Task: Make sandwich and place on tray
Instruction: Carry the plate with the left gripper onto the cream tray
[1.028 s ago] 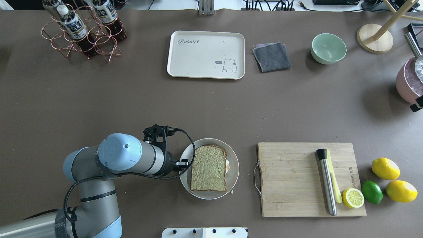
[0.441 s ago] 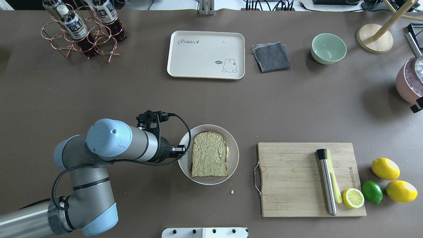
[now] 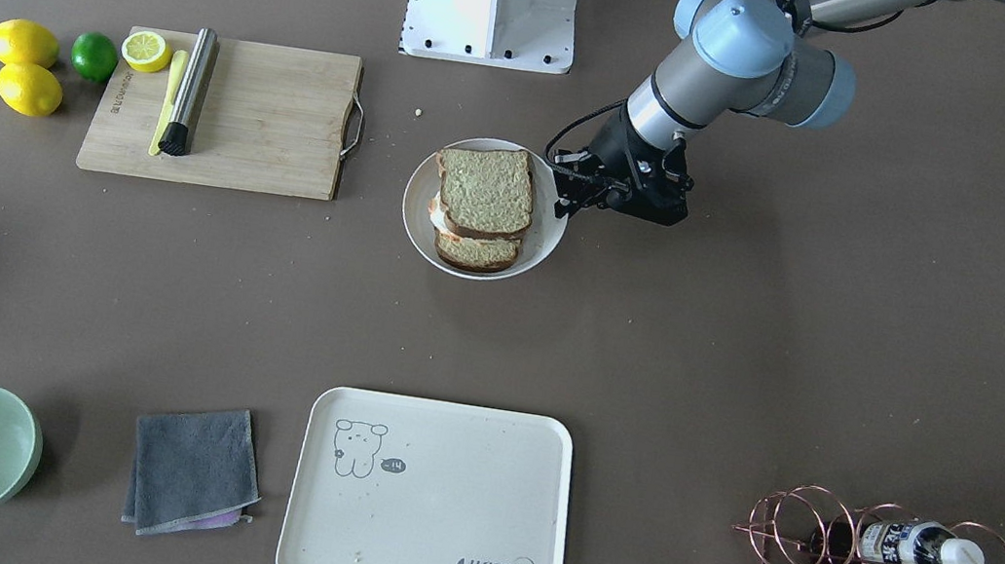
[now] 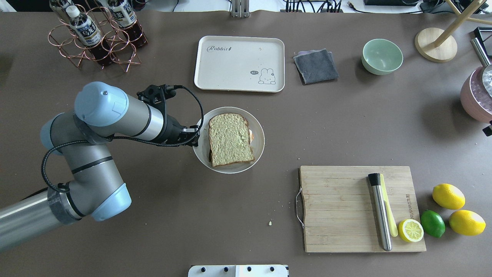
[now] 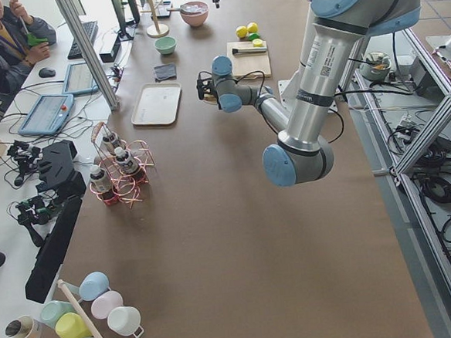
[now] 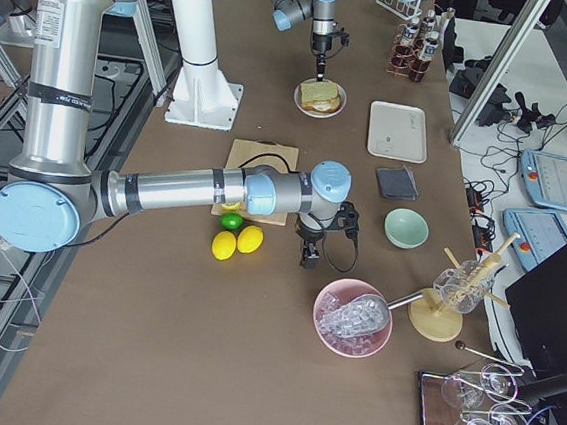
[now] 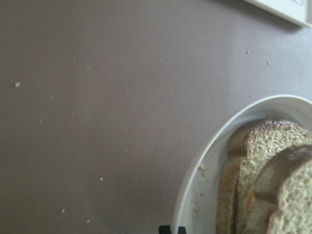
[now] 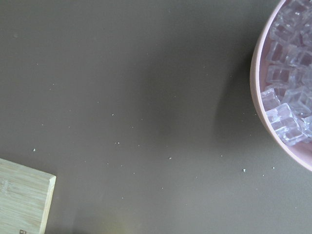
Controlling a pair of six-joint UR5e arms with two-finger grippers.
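Note:
The sandwich point(image 4: 230, 139), two brown-crusted slices with a bit of egg point(image 4: 250, 135) showing at one side, lies on the round white plate point(image 4: 258, 132). My left gripper point(image 4: 196, 135) is shut on the plate's left rim; in the front view the gripper point(image 3: 563, 200) is at the plate point(image 3: 418, 221) and sandwich point(image 3: 484, 191). The left wrist view shows the plate rim point(image 7: 195, 165) and bread point(image 7: 273, 170). The cream tray point(image 4: 239, 63) lies just beyond the plate. My right gripper point(image 6: 306, 255) hangs near the pink ice bowl; I cannot tell whether it is open or closed.
A wooden cutting board point(image 4: 338, 207) with a metal muddler point(image 4: 379, 211) and half lemon point(image 4: 410, 230) lies front right, with lemons and a lime beside it. A grey cloth point(image 4: 316, 65), green bowl point(image 4: 382, 56), bottle rack point(image 4: 96, 38) and pink ice bowl point(image 4: 474, 98) stand around.
My left gripper has carried the plate with the sandwich away from the robot's edge toward the tray and slightly left. Nothing else on the table has moved.

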